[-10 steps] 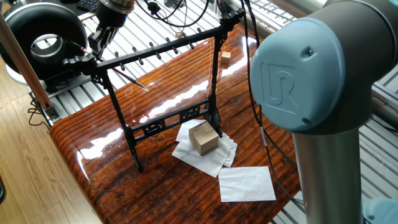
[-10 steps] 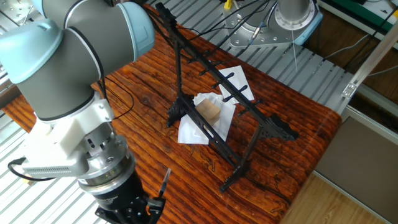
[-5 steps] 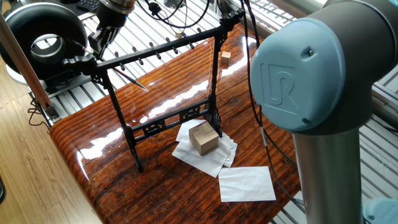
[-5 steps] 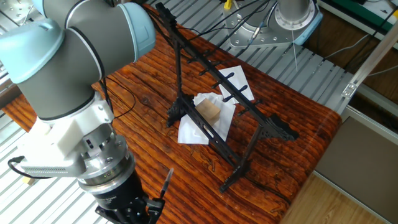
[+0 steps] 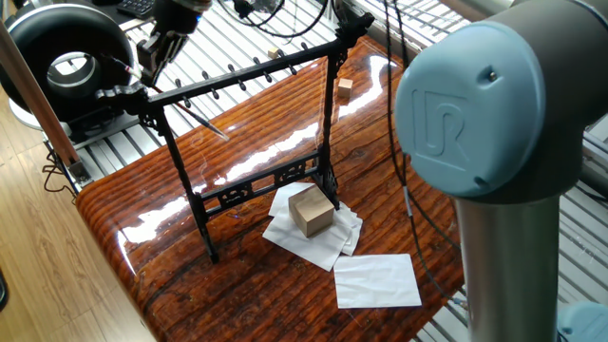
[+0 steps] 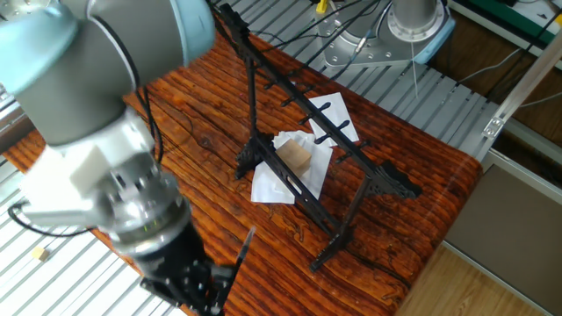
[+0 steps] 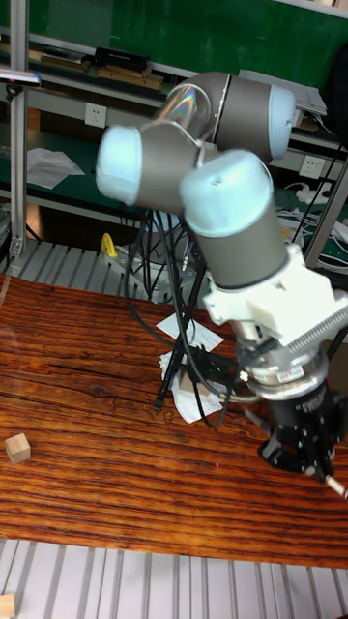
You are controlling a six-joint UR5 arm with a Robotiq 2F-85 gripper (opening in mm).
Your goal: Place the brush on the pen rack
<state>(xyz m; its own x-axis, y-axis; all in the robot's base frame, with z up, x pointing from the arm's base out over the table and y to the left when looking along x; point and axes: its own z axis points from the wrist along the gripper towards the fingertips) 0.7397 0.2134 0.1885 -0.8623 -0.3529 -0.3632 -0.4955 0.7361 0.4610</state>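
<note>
The pen rack (image 5: 237, 76) is a tall black frame standing across the wooden table, also seen end-on in the other fixed view (image 6: 303, 105) and behind the arm in the tall view (image 7: 179, 368). My gripper (image 6: 209, 288) is beyond the rack's far left end, shut on the brush (image 6: 244, 247), a thin dark rod that sticks out of the fingers toward the rack. In one fixed view the gripper (image 5: 150, 66) hangs just behind the top bar and the brush (image 5: 201, 123) slants down past it. The motion-blurred gripper (image 7: 304, 453) hovers above the table's near edge.
A wooden cube (image 5: 311, 210) sits on crumpled white paper (image 5: 285, 228) by the rack's right leg. Another white sheet (image 5: 377, 280) lies nearer the arm's base. A small wooden block (image 5: 344, 87) lies beyond the rack, another (image 7: 17, 448) near the table edge. A black round device (image 5: 66, 52) stands off the table.
The arm has swung and shows motion blur. The gripper with the brush has shifted a little toward the rack in the other fixed view. The rack and cube have not moved.
</note>
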